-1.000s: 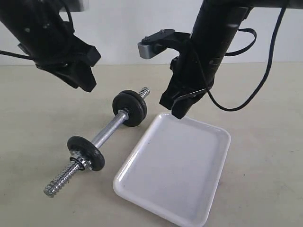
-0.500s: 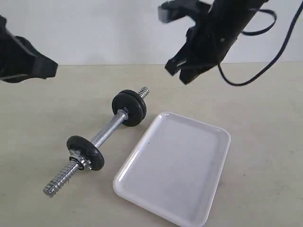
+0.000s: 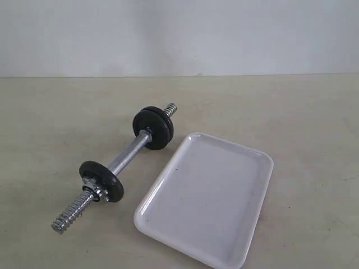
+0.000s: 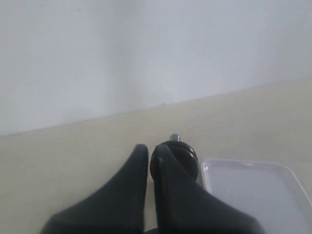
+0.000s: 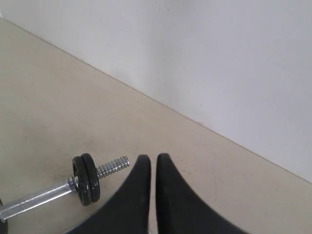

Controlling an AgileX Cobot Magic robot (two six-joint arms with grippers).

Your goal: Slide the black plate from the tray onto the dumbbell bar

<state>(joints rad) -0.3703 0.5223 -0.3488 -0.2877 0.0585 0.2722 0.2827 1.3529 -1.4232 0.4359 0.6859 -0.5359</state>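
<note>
The dumbbell bar (image 3: 128, 157) lies on the table, left of the tray (image 3: 208, 197). Two black plates (image 3: 154, 128) sit together near its far threaded end, and a third black plate (image 3: 102, 180) sits near its near end. No plate lies in the white tray. Neither arm shows in the exterior view. My left gripper (image 4: 151, 150) is shut on nothing, high above the table, and the paired plates (image 4: 184, 155) and the tray (image 4: 253, 192) show beyond it. My right gripper (image 5: 153, 158) is shut and empty too, with the paired plates (image 5: 87, 179) and the bar (image 5: 34, 201) below.
A pale wall (image 3: 179, 33) rises behind the beige table (image 3: 303, 123). The bar's near threaded end (image 3: 72, 213) juts toward the front left.
Both arms have lifted away and left the exterior view. The bar, plates and tray have not moved.
</note>
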